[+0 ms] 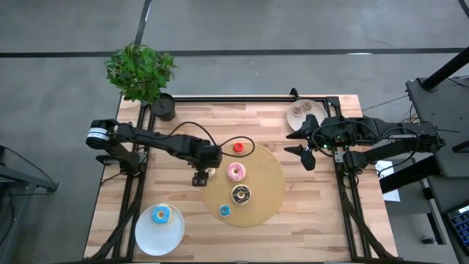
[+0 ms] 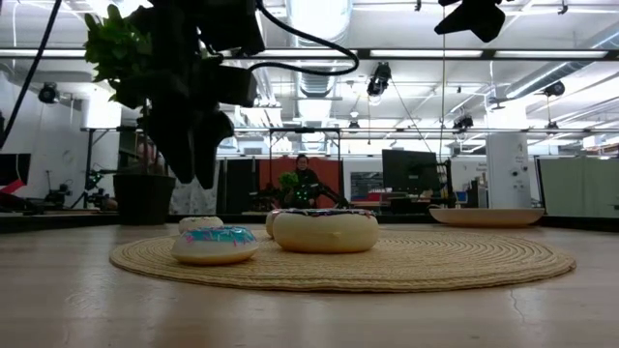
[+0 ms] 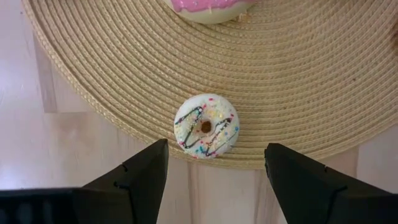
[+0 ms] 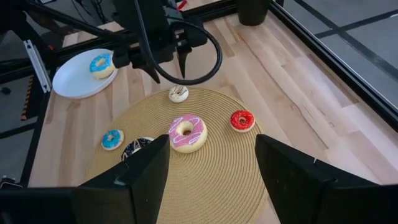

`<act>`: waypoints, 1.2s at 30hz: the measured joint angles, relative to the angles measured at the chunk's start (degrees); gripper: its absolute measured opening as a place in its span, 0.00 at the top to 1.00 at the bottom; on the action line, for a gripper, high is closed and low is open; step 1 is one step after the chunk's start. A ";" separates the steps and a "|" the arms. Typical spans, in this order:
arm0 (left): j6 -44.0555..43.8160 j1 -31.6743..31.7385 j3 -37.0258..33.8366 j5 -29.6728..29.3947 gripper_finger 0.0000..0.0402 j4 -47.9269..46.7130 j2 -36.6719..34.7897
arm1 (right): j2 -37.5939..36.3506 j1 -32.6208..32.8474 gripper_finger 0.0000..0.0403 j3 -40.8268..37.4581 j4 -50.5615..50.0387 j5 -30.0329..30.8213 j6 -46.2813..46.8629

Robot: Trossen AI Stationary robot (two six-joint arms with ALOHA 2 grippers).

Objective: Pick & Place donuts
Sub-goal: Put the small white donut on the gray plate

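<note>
Left gripper [image 1: 200,178], fingers spread and empty, poised above the small white sprinkled donut [image 3: 206,126] at the woven mat's [image 1: 267,187] edge; right gripper [image 1: 305,144], likewise open, waiting beyond the mat's far side.

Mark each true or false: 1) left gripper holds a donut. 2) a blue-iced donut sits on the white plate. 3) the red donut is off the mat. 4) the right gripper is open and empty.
1) False: the left gripper is open above the small white sprinkled donut, not gripping it.
2) True: the blue-iced donut lies on the white plate.
3) False: the red donut lies on the woven mat.
4) True: the right gripper is open and holds nothing.
</note>
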 joint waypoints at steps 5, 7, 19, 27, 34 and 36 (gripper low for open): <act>2.55 0.05 -0.02 0.00 0.41 0.00 0.67 | 0.00 0.00 0.43 0.00 0.00 -0.01 0.02; 3.37 0.15 -0.02 0.00 0.41 0.02 0.83 | 0.00 0.00 0.43 0.00 0.00 0.01 0.02; 5.92 0.76 -0.02 -0.04 0.41 0.83 3.41 | 0.02 0.00 0.43 0.00 -0.01 0.01 0.00; 6.00 0.76 -0.02 -0.11 0.41 1.48 4.96 | 0.02 0.00 0.43 -0.24 -0.04 0.01 0.00; 6.02 0.76 -0.02 0.03 0.41 1.59 5.00 | 0.02 0.00 0.43 -0.37 -0.02 0.01 0.00; 6.04 0.76 -0.02 0.58 0.41 1.63 5.00 | 0.02 0.00 0.43 -0.37 -0.02 0.01 0.00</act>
